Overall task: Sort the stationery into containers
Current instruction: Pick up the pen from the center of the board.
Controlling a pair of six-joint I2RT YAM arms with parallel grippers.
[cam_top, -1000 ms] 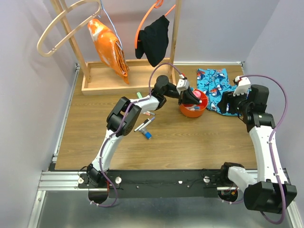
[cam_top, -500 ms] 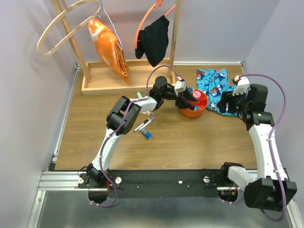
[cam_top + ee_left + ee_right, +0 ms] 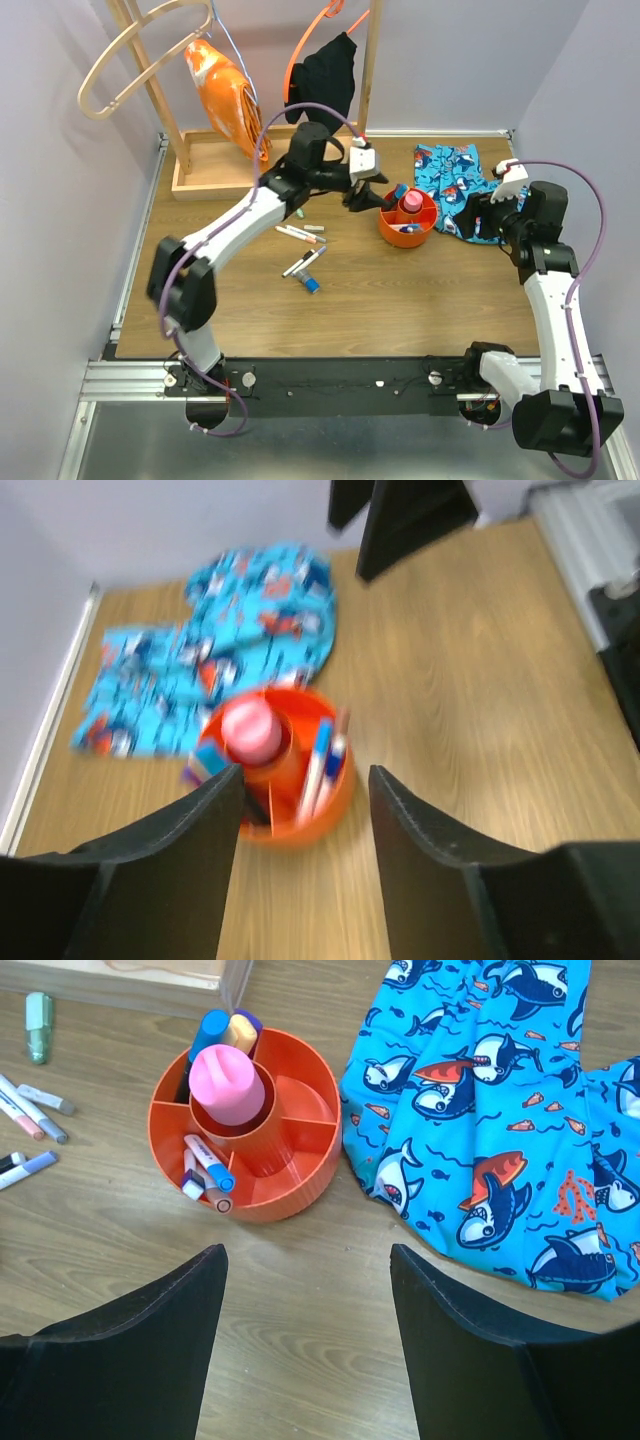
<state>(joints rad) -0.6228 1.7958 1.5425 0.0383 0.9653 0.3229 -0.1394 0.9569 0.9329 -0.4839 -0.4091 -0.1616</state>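
Note:
The orange tub (image 3: 407, 222) stands at the table's back right, with a pink tube (image 3: 410, 203) upright in its middle. Pens and markers (image 3: 205, 1172) sit in its compartments, and a blue one (image 3: 210, 1035) stands at its far side. My left gripper (image 3: 360, 190) hovers just left of the tub, open and empty; its blurred wrist view shows the tub (image 3: 290, 790) beyond the open left gripper (image 3: 305, 772). Loose pens (image 3: 300, 233) and markers (image 3: 305, 263) lie on the wood further left. My right gripper (image 3: 307, 1252) is open and empty, near the tub (image 3: 290, 1185).
A blue shark-print cloth (image 3: 455, 185) lies right of the tub. The wooden rack's tray (image 3: 220, 182) runs along the back, with an orange garment (image 3: 228, 95) and a black one (image 3: 325, 85) hanging above. A small green item (image 3: 38, 1025) lies near the tray.
My left gripper was shut over the tub; it has opened and drawn back to the left, and the arm's elbow has swung left. The right arm has barely moved.

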